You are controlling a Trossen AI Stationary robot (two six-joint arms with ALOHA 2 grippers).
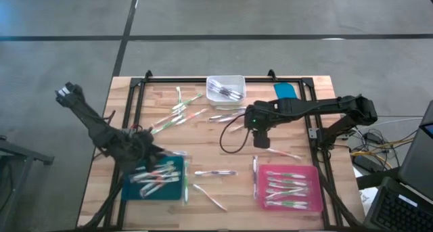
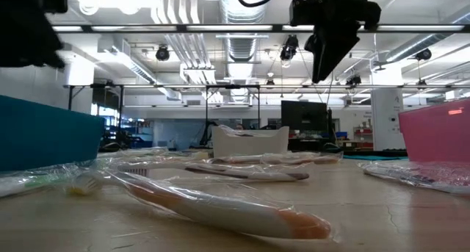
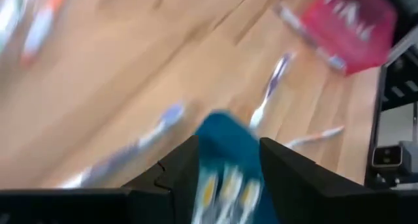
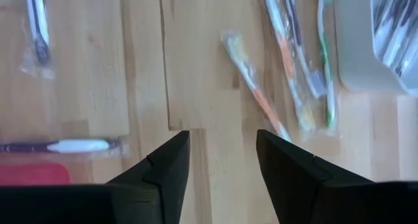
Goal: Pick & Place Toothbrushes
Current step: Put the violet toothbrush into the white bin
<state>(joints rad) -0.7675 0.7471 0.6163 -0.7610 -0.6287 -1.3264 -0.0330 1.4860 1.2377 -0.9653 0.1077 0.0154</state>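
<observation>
High view: left gripper [image 1: 144, 151] over far edge of teal tray [image 1: 160, 180]; wrapped toothbrushes [image 1: 157, 177] in tray just beneath it. Right gripper [image 1: 260, 141] above bare wood mid-table; pink tray [image 1: 289, 187] with toothbrushes just beyond fingertips, white bin [image 1: 226, 88] behind it.

Low view: right gripper hangs clear of table, nothing in it.

Left wrist view: fingers [image 3: 175, 168] apart, teal tray between, nothing held.

Right wrist view: fingers [image 4: 170, 160] spread, empty; orange toothbrush [image 4: 254, 96] just ahead.
</observation>
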